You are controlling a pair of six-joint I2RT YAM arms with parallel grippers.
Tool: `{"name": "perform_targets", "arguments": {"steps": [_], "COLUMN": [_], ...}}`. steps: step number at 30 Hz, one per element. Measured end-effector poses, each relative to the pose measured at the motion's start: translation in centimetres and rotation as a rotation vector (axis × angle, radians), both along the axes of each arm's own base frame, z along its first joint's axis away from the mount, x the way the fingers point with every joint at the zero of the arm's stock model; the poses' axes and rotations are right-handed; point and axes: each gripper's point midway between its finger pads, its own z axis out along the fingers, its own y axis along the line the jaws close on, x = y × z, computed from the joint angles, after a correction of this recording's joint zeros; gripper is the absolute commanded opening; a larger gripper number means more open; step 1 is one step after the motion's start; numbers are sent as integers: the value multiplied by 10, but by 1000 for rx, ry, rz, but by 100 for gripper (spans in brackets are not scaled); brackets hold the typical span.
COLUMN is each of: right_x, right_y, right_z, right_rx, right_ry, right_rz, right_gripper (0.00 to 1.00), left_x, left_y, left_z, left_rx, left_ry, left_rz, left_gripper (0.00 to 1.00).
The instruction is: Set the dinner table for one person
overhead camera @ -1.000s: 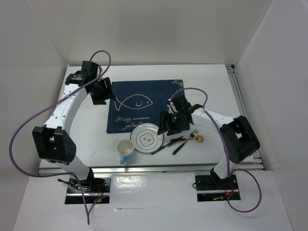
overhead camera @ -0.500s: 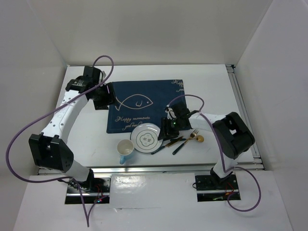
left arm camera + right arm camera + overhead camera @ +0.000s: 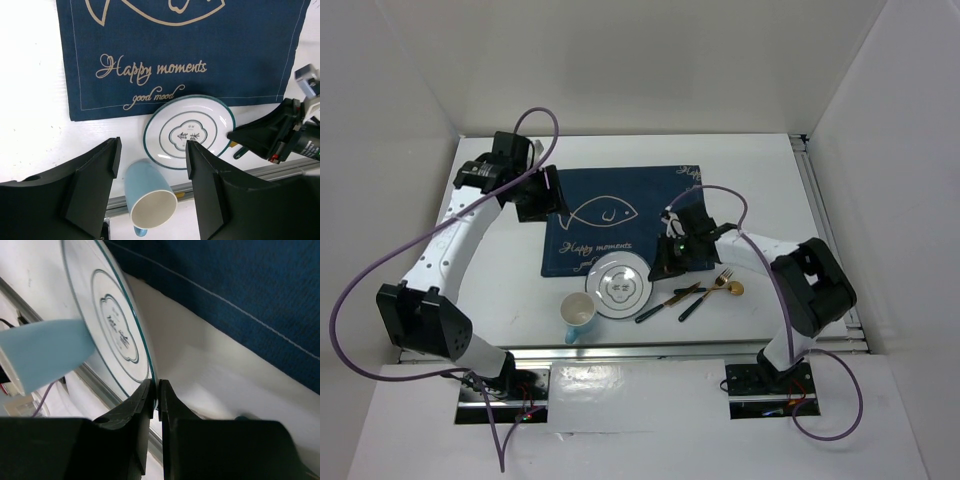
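Observation:
A white plate (image 3: 620,285) with a teal rim lies on the white dinner table (image 3: 760,180), overlapping the near edge of a navy placemat (image 3: 620,215). My right gripper (image 3: 658,272) reaches it from the right. In the right wrist view the fingers (image 3: 142,397) pinch the plate's rim (image 3: 150,365), so the gripper (image 3: 156,390) is shut on it. A blue cup (image 3: 580,316) stands left of the plate, near the table's front edge. My left gripper (image 3: 542,195) hovers open over the placemat's left edge, holding nothing (image 3: 152,150). Below it I see the plate (image 3: 189,131) and the cup (image 3: 148,197).
A dark-handled knife (image 3: 665,300), another dark-handled piece (image 3: 692,305), a gold fork (image 3: 720,280) and a gold spoon (image 3: 734,288) lie right of the plate. A metal rail (image 3: 640,350) runs along the front edge. White walls enclose the table.
My right gripper has lowered to the plate's right rim and closed on it. The left arm shifted slightly over the placemat's left edge, its jaws staying open.

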Motion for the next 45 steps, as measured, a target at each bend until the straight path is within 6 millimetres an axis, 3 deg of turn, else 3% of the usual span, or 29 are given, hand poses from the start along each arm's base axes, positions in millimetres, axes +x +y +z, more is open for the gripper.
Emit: {"name": "perform_targets", "arguments": {"steps": [16, 21, 26, 29, 34, 41, 45], "right_x": [66, 110, 158, 173, 176, 187, 190], "right_y": [11, 1, -7, -5, -8, -16, -18], "right_z": [79, 99, 83, 62, 31, 19, 11], "right_rx": [2, 34, 32, 27, 30, 51, 52], "right_ry": [-185, -214, -186, -148, -59, -31, -17], "right_rz": [-75, -141, -197, -211, -226, -263, -280], "right_gripper": [0, 0, 0, 0, 0, 0, 0], "left_x": [-9, -10, -12, -14, -37, -93, -110], "left_y": [6, 8, 8, 8, 8, 1, -8], "left_z": [6, 16, 23, 22, 13, -17, -27], "left_rx": [30, 36, 34, 34, 13, -35, -59], "left_ry": [-7, -29, -48, -42, -21, 33, 60], "left_rz": [-11, -8, -8, -10, -15, -29, -50], "left_gripper": [71, 71, 71, 70, 70, 72, 72]}}
